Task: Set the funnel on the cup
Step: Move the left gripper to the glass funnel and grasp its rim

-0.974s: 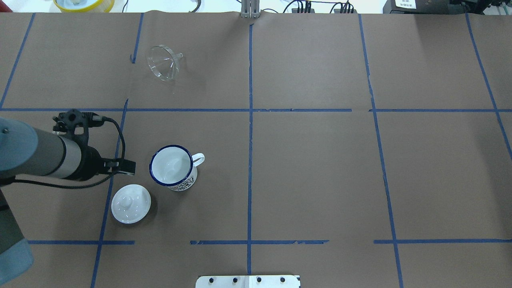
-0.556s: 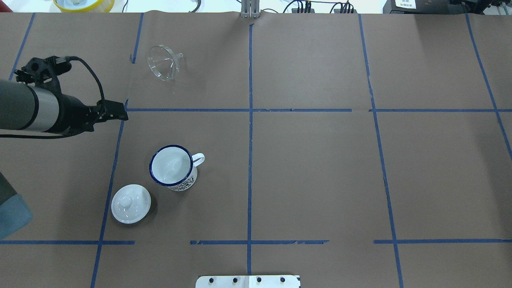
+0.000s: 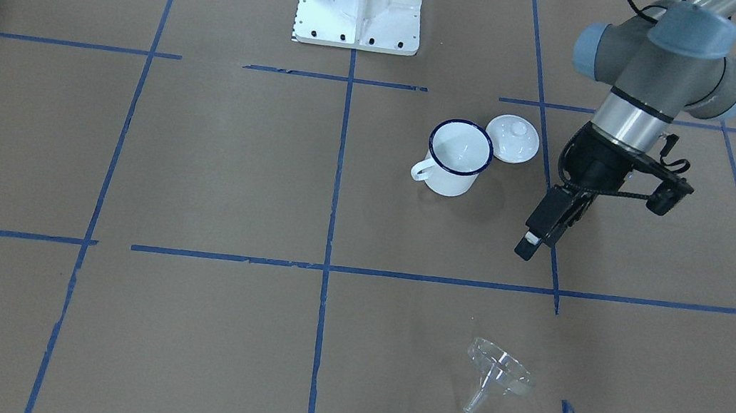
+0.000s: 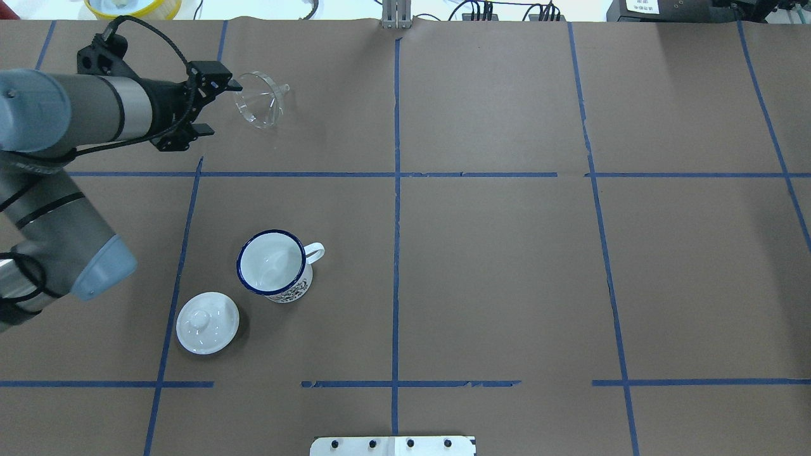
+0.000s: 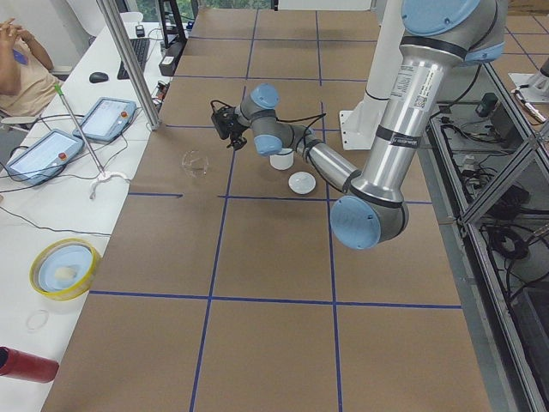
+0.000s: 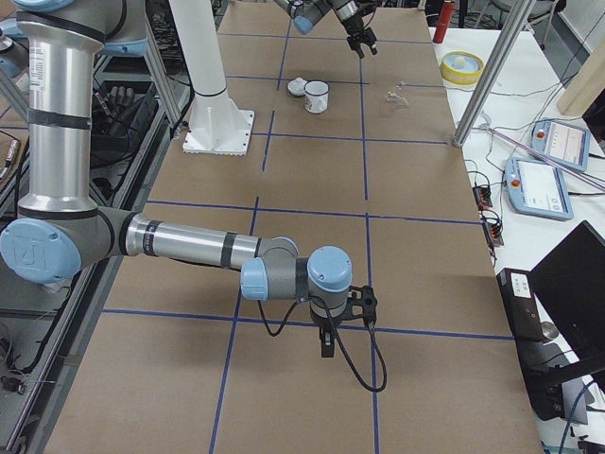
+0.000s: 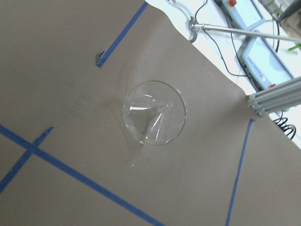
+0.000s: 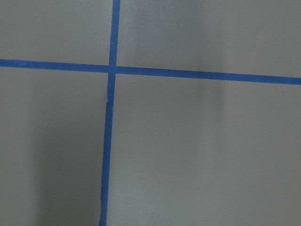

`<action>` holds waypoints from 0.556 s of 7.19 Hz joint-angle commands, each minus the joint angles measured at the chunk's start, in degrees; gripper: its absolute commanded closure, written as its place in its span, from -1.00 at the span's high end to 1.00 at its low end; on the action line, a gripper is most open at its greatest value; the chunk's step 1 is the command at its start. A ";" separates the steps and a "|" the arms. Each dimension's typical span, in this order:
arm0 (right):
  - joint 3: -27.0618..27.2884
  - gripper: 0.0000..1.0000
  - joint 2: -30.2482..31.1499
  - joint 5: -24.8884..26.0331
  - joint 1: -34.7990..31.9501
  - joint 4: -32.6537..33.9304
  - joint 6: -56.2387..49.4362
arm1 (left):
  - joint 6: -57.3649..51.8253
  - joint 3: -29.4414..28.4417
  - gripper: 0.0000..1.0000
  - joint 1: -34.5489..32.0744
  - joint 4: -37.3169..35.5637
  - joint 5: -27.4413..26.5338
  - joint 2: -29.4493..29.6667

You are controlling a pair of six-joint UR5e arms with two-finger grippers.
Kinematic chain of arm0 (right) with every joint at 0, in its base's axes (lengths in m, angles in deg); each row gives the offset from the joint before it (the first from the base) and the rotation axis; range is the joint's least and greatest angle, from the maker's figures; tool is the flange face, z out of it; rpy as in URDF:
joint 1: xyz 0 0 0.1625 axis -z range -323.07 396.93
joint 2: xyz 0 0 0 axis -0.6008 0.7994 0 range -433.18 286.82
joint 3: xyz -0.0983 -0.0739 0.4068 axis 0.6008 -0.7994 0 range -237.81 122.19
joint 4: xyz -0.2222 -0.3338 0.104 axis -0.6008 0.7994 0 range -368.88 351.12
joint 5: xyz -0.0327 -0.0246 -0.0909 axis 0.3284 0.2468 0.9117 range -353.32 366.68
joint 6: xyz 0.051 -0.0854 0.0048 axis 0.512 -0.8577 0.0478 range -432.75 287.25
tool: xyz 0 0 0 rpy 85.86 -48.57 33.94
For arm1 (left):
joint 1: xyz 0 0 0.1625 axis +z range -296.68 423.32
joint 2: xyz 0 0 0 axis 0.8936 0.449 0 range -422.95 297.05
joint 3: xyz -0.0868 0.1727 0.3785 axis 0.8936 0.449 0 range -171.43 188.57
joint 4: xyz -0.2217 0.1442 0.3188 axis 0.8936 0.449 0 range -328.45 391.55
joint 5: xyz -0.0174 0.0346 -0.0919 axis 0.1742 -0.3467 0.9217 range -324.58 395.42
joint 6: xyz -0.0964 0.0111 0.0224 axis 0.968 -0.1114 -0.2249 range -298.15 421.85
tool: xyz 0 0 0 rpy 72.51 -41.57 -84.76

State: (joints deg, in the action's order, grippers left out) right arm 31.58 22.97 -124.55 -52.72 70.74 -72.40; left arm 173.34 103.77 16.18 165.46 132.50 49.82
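Note:
The clear funnel (image 4: 258, 101) lies on its side at the far left of the table, spout towards the right; it also shows in the front view (image 3: 499, 373) and fills the middle of the left wrist view (image 7: 154, 117). The white cup (image 4: 272, 263) with a dark blue rim stands upright and empty, well nearer to the robot (image 3: 459, 158). My left gripper (image 4: 222, 107) is open and empty, just left of the funnel's rim and above the table (image 3: 532, 240). My right gripper (image 6: 326, 340) shows only in the exterior right view, far from both; it is empty, but I cannot tell whether it is open or closed.
A white knobbed lid (image 4: 207, 322) lies on the table next to the cup, on its near left. The robot's white base plate (image 4: 393, 445) sits at the near edge. A yellow bowl (image 4: 133, 6) and cables lie beyond the far edge.
My left arm has swung from beside the cup out to the far left and now sits next to the funnel. Funnel, cup and lid have not moved.

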 commanded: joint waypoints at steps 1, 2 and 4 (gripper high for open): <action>0.09 1.00 0.00 0.00 0.00 0.00 0.00 | 7.15 -16.73 1.00 0.03 9.05 -5.49 9.44; 0.00 1.00 0.00 0.00 0.00 0.00 0.00 | 8.03 -21.24 1.00 0.04 10.83 -5.50 11.57; 0.00 1.00 0.00 0.00 0.00 0.00 0.00 | 8.83 -27.41 0.99 -0.23 13.99 -5.59 13.52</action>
State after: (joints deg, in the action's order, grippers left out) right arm 31.62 22.98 -124.54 -52.72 70.75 -72.40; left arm 181.71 80.37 16.07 176.90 127.05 62.07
